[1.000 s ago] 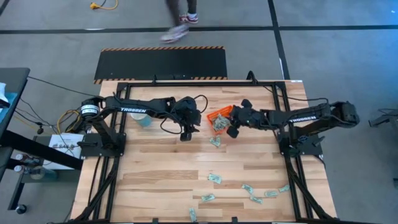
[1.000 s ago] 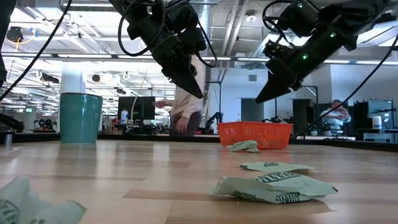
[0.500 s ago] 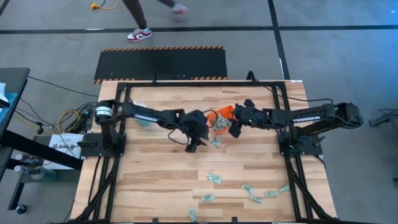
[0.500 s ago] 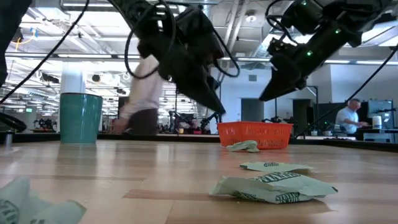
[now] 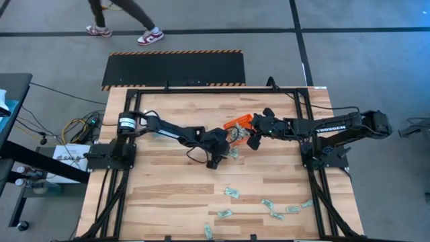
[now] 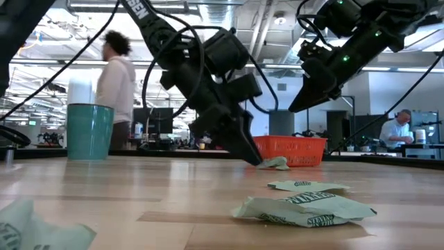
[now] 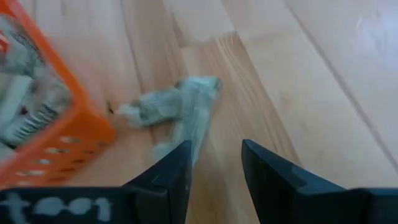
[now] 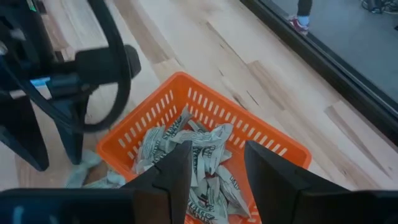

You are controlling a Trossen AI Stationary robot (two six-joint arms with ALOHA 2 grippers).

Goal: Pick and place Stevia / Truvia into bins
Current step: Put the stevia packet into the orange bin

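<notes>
The orange tray [image 5: 237,122] [image 6: 286,150] stands mid-table with several green-and-white packets [image 8: 200,163] in it. One crumpled packet [image 7: 180,109] [image 6: 273,164] lies on the wood just outside the tray's near wall [image 7: 59,146]. My left gripper [image 7: 214,149] [image 5: 217,161] is open, slanting down close to the table, with that packet just ahead of one finger. My right gripper [image 8: 214,149] [image 5: 251,142] hovers open above the tray with nothing between its fingers. My left gripper has one fingertip [image 7: 179,154] right at the loose packet's near end [image 7: 163,149], coming slanting down from the table's left. Whether it touches the packet, I cannot tell. The packet lies flat on the wood.
A teal cup [image 5: 154,131] [image 6: 90,132] stands at the far left. Several loose packets [image 5: 232,193] [image 6: 305,208] lie scattered toward the near right of the table. A person [image 6: 114,76] walks beyond the far edge.
My left gripper has come down and gone toward the table's right and near edges, from high beside the cup side of the tray to just above the wood at the loose packet. The person behind the table has walked leftward.
</notes>
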